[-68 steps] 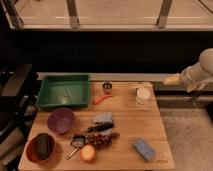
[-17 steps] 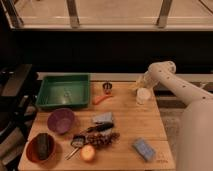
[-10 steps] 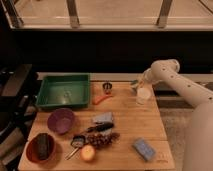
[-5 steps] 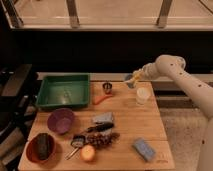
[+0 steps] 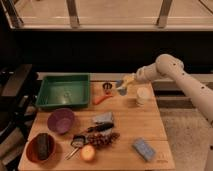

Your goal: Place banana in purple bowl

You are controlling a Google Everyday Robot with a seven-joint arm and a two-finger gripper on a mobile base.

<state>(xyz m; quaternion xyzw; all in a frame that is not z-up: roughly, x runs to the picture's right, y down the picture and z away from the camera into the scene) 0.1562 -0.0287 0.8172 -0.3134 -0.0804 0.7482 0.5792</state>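
My gripper [image 5: 123,85] hangs in the air over the back of the wooden table [image 5: 150,125], on an arm coming in from the right. It is shut on the banana [image 5: 128,79], a pale yellow piece showing at the fingers, held clear of the table. The purple bowl [image 5: 61,120] sits empty at the table's left, in front of the green tray, well to the lower left of the gripper.
A green tray [image 5: 65,92] stands at the back left. A small dark cup [image 5: 106,87] and an orange carrot [image 5: 102,99] lie just left of the gripper; a cream cup [image 5: 142,95] stands below right. An orange-red bowl [image 5: 42,148], grapes [image 5: 102,140], round fruit [image 5: 88,152] and blue sponge [image 5: 144,148] fill the front.
The gripper went down at the cream cup, then rose and moved left with the yellow banana in it. Nothing else on the table has moved.
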